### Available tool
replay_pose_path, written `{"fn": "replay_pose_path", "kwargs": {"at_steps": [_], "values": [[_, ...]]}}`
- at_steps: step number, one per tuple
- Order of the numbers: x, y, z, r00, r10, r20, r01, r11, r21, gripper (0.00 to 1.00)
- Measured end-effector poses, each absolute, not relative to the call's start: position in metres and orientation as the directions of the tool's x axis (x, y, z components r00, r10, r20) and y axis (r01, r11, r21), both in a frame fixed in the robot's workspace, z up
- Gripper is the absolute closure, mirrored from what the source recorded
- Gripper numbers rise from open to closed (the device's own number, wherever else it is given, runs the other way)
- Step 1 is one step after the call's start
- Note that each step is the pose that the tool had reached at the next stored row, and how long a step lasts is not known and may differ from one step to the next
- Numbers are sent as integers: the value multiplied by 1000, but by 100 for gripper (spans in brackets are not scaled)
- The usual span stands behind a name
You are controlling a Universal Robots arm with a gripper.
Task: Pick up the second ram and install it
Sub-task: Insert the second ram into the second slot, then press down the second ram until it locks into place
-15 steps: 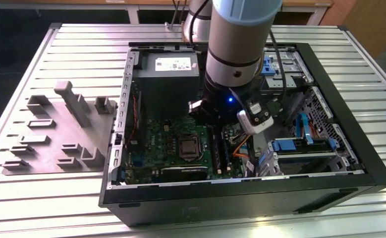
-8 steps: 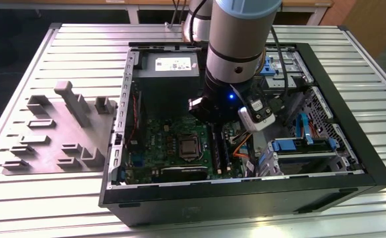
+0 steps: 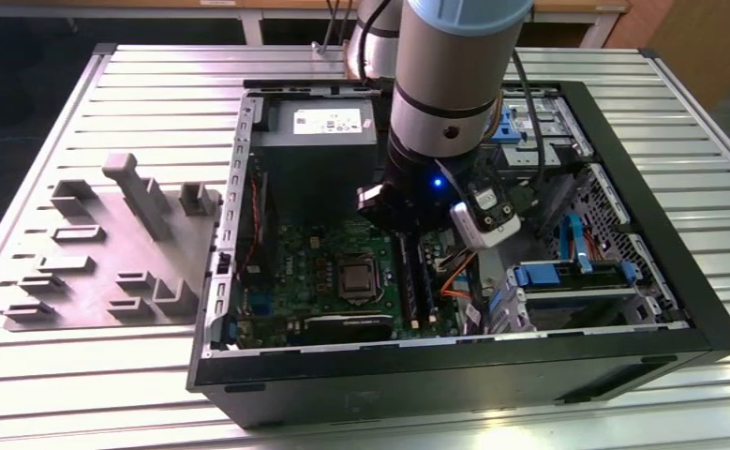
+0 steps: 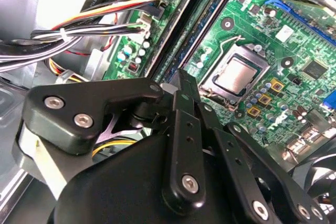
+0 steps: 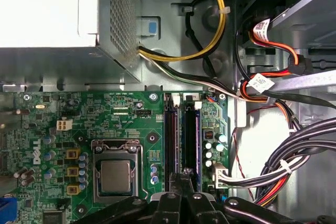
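Observation:
My gripper [image 5: 181,174] is shut, its two black fingers meeting in a point with nothing showing between them. The tip stands right over the row of black slot strips [image 5: 170,140] on the green motherboard [image 5: 131,124], close to one end of them. In the second wrist view the gripper [image 4: 177,76] ends at the same row, where a thin green-blue stick, the second ram [image 4: 202,22], stands on edge between the slot strips. Whether the tip touches it I cannot tell. In the exterior view the arm's wrist [image 3: 446,122] reaches down into the open computer case [image 3: 465,366].
The processor socket [image 5: 115,174] lies beside the slots. A silver power supply [image 5: 47,9] sits at one end of the case, and bundled cables [image 5: 283,171] and drive cages [image 3: 577,281] crowd the other side. A grey fixture plate [image 3: 109,248] lies on the table at the exterior view's left.

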State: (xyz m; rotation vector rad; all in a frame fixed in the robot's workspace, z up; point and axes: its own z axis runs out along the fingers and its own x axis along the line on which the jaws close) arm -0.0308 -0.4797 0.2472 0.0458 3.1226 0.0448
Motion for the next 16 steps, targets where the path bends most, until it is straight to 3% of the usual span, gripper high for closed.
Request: {"fn": "replay_pose_path", "kwargs": {"at_steps": [16], "values": [[-31,-477,247,-999,30,-18,29,999,31,90]]}}
